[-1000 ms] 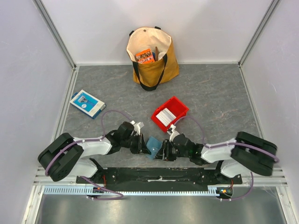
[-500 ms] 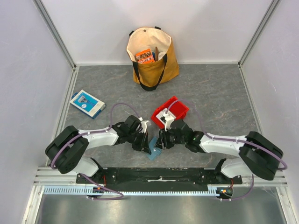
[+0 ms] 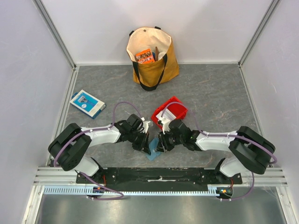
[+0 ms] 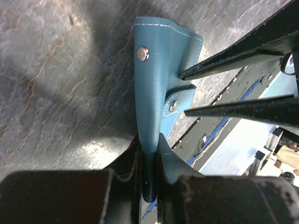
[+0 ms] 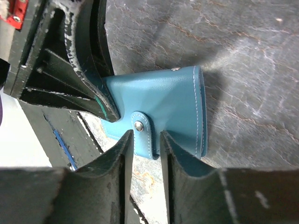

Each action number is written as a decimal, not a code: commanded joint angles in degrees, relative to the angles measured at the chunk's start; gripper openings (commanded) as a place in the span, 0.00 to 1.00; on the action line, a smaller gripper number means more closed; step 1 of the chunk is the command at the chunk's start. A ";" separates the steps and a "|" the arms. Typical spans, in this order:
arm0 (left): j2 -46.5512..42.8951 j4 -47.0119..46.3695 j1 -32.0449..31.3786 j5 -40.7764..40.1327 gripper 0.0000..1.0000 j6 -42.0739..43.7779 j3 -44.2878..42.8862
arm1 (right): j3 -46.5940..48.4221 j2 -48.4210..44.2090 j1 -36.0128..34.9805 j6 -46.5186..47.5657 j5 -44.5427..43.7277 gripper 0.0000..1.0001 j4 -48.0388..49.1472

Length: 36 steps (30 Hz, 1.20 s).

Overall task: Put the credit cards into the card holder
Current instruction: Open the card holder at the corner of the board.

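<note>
The card holder (image 3: 152, 154) is a teal snap wallet low on the grey table, near the front edge. My left gripper (image 4: 149, 140) is shut on one edge of the card holder (image 4: 156, 70), holding it on edge. My right gripper (image 5: 142, 149) faces it, open, with its two fingers either side of the wallet's snap strap (image 5: 142, 133) and small gaps showing. In the top view the left gripper (image 3: 145, 145) and right gripper (image 3: 160, 143) meet tip to tip over the wallet. The credit cards are partly hidden.
A red bin (image 3: 178, 108) stands just behind the right wrist, partly covered by that arm and its cable. A blue-and-white flat box (image 3: 87, 102) lies at the left. A tan tote bag (image 3: 152, 56) stands at the back. The black base rail (image 3: 154, 176) runs along the front edge.
Both wrists swung away from the front rail toward the red bin, the wallet still between them. The right arm now partly covers the white cards in the bin. The right jaws narrowed slightly.
</note>
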State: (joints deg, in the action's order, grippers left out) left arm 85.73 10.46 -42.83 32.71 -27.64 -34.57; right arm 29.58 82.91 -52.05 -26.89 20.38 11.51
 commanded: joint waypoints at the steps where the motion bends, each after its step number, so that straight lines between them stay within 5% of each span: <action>1: 0.84 1.49 0.03 -1.24 0.02 3.29 -1.29 | 0.65 5.06 -0.33 2.37 9.05 0.32 -0.70; 10: 1.28 -1.05 0.46 -4.41 0.02 0.13 -0.42 | 2.58 5.15 -1.47 4.65 14.33 0.30 -6.22; 26: -4.52 -6.24 0.47 -9.32 0.02 -7.95 4.07 | 4.35 10.34 -6.74 0.18 4.13 0.25 -7.56; 36: -5.23 -9.93 0.55 -14.25 0.02 -15.51 6.26 | 3.99 10.43 -12.90 -0.09 11.34 0.00 -1.67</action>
State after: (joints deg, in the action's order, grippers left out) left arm 79.90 11.94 -42.46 30.00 -37.69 -28.67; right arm 35.22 89.58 -58.41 -25.91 22.09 10.44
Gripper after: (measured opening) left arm 0.147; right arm 0.023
